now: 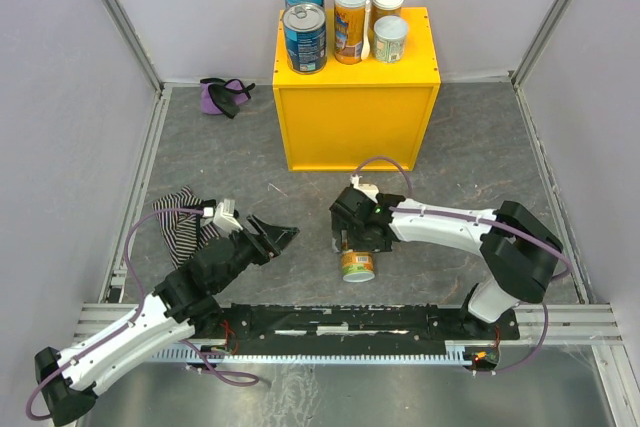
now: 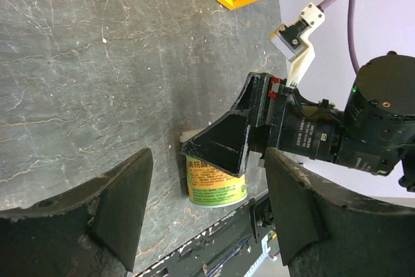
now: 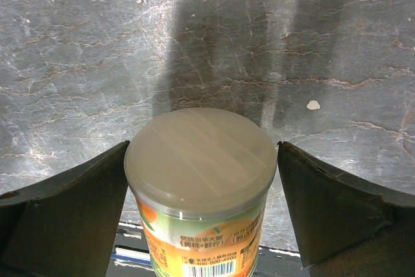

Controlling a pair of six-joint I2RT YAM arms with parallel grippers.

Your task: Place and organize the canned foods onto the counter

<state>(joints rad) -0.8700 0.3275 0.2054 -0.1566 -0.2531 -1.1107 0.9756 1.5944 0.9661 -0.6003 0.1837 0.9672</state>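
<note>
Left gripper [image 1: 285,237]: fingers apart, empty, at nine o'clock of the loose can [image 1: 357,267]. Right gripper [image 3: 202,150]: fingers spread wide astride that can, which stands upright on the table [image 1: 480,167]. At twelve o'clock, the yellow box [image 1: 355,132] carries five upright cans [image 1: 345,22] on top.

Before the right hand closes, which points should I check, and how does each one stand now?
1. Can upright on the table: ok.
2. Right hand open and straddling the can: ok.
3. Can centred in that hand: ok.
4. Left hand open, empty, apart from the can: ok.
5. Enough bare room on the counter top for this can: looks tight; the cans there leave only narrow strips.
</note>
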